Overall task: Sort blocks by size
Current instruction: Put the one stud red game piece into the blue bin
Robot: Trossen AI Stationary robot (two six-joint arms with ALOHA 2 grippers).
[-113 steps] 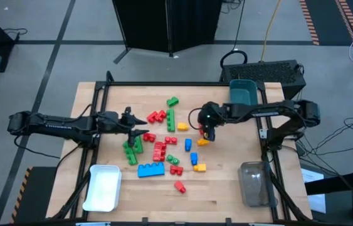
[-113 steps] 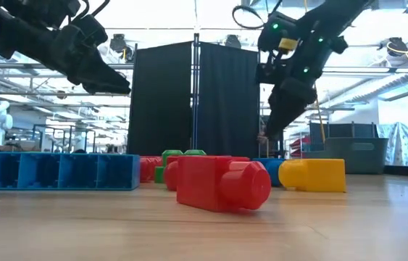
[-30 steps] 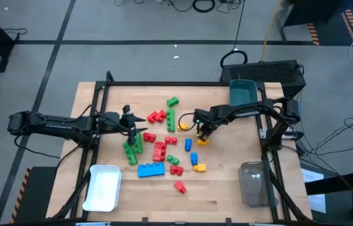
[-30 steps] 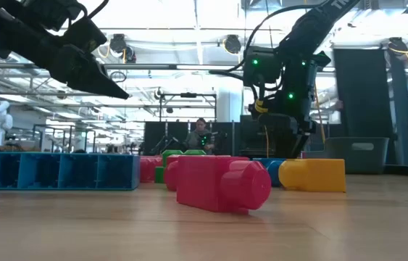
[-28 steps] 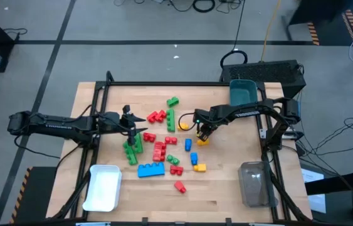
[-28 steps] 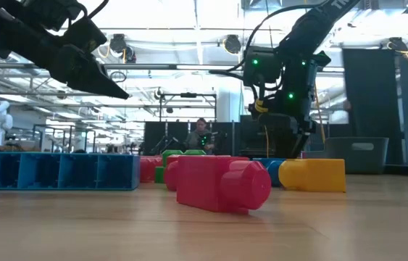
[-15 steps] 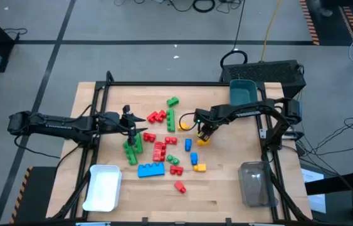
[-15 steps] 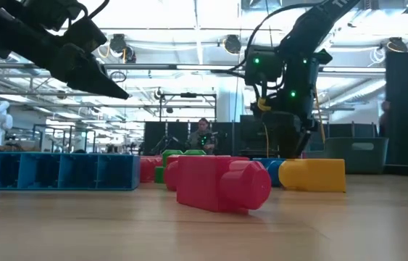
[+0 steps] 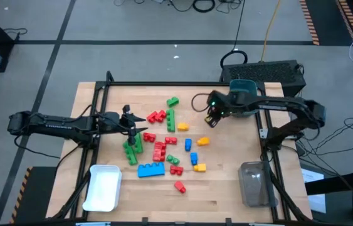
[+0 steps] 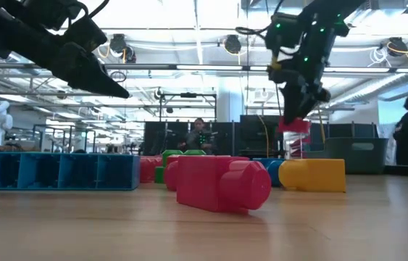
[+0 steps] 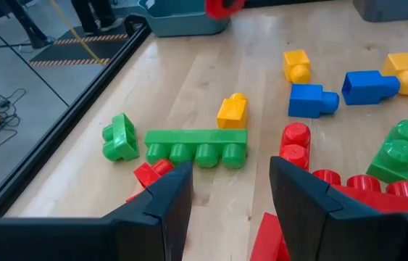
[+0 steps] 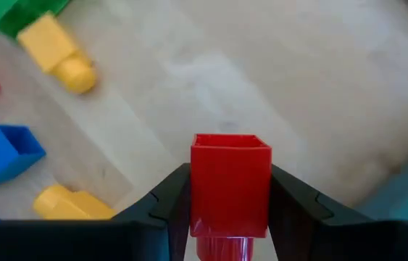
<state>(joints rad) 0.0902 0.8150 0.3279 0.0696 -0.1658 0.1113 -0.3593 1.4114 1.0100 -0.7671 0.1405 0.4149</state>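
Red, green, blue and yellow blocks lie scattered on the middle of the wooden table. My right gripper hangs above the table beside the teal bin, shut on a small red block; the low view shows that block well above the table. My left gripper hovers open over the left part of the pile, nothing between its fingers. A long green bar lies on the table beyond them. My right gripper pinches the small red block by two opposite side faces between its two fingers. The fingers come from above, slanting steeply down. The block is lifted clear of the table, its hollow square end pointing away from the wrist.
A white bin stands at the near left corner and a clear bin at the near right. A long blue block and a small red one lie close to the low camera. People show in the room behind.
My right gripper has risen from the table next to the yellow block and swung toward the far right, toward the teal bin, carrying the small red block clear of the table. It has closed on the block. The yellow block stays where it was.
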